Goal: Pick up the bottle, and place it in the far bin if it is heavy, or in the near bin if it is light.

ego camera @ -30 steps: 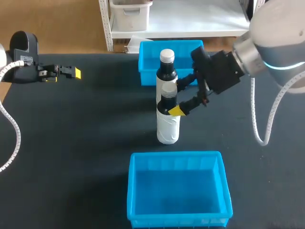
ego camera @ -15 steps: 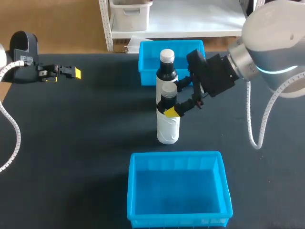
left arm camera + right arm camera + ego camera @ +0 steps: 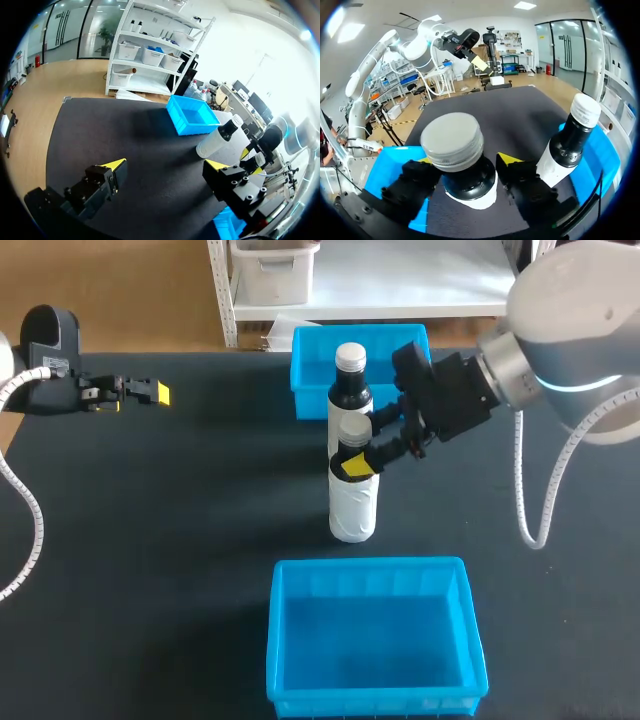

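— How many of each thing are counted?

— Two bottles, two blue bins and two grippers are counted over the black table (image 3: 180, 540).

— What is being gripped by the right gripper (image 3: 362, 443) (image 3: 467, 162)?

— Its fingers are still closing around the dark neck of the first bottle (image 3: 353, 505) (image 3: 452, 142), one finger on each side just under the grey cap. The white body is seen standing upright on the table below the fingers.

— And the second bottle (image 3: 350, 385) (image 3: 565, 150) (image 3: 218, 138)?

— It is seen upright just beyond the right gripper, close beside the first bottle, on the table in front of the far bin and not inside it. It is the one thing found crowding the fingers.

— What is seen in the bins?

— Only bare blue floor is shown in each. The far bin (image 3: 310, 340) (image 3: 192, 117) is placed beyond the second bottle; the near bin (image 3: 280, 640) (image 3: 390, 160) is placed on the side of the right gripper away from the far bin, apart from the first bottle.

— And the left gripper (image 3: 158, 392) (image 3: 165, 165)?

— It is held wide apart with nothing between its fingers, above the table, well to the side of both bottles.
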